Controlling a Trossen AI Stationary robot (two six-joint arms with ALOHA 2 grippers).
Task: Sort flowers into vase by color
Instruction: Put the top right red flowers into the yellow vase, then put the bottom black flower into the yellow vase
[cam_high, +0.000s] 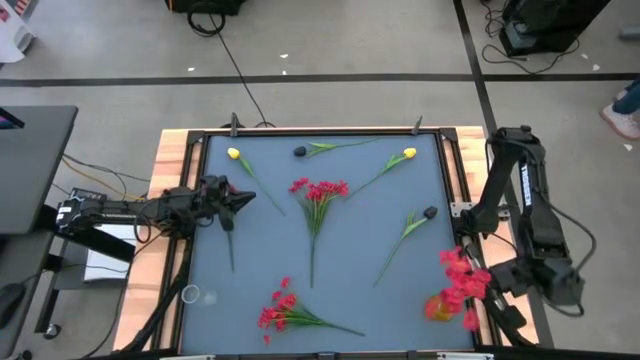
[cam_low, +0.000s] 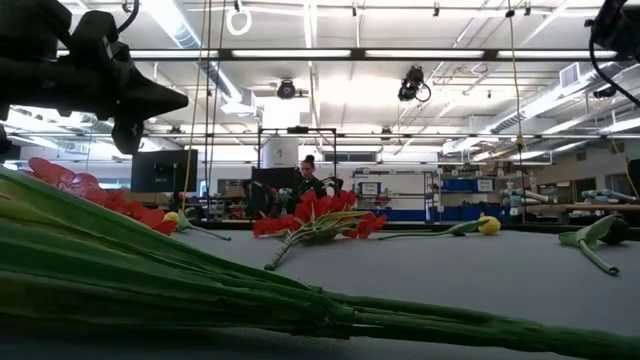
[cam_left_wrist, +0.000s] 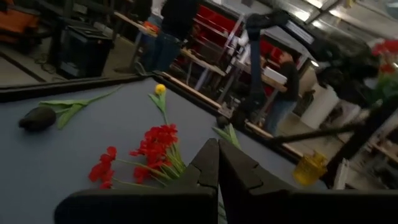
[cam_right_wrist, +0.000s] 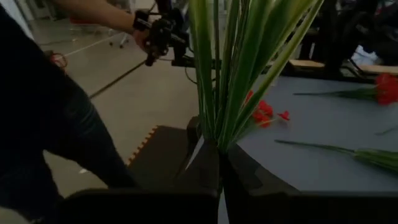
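Left gripper (cam_high: 243, 199) over the table's left side, fingers pinched together, tips meeting in the left wrist view (cam_left_wrist: 217, 163), nothing between them; a flower stalk (cam_high: 229, 243) on the mat just below it. Right gripper (cam_right_wrist: 219, 163) at the table's right front corner, clamped on the green stalks (cam_right_wrist: 222, 74) of a red bunch (cam_high: 460, 281), blossoms hanging over the table edge beside an orange-yellow vase (cam_high: 437, 307). Rest of the flowers spread flat on the grey mat (cam_high: 370, 215): red bunch at centre (cam_high: 318, 192), another red bunch at front left (cam_high: 281, 308), yellow tulip at back left (cam_high: 234, 154), yellow tulip at back right (cam_high: 409, 153), dark bud at the back (cam_high: 300, 151) with its stalk pointing right, second dark bud right of centre (cam_high: 430, 212) on a leafy stalk. Small clear round item (cam_high: 190, 294) on the mat's front left edge. Low view: thick green stalks (cam_low: 200, 290) filling the foreground, centre bunch (cam_low: 318, 215) and a yellow tulip (cam_low: 489, 226) behind. Person (cam_right_wrist: 50, 124) standing close beside the right arm.
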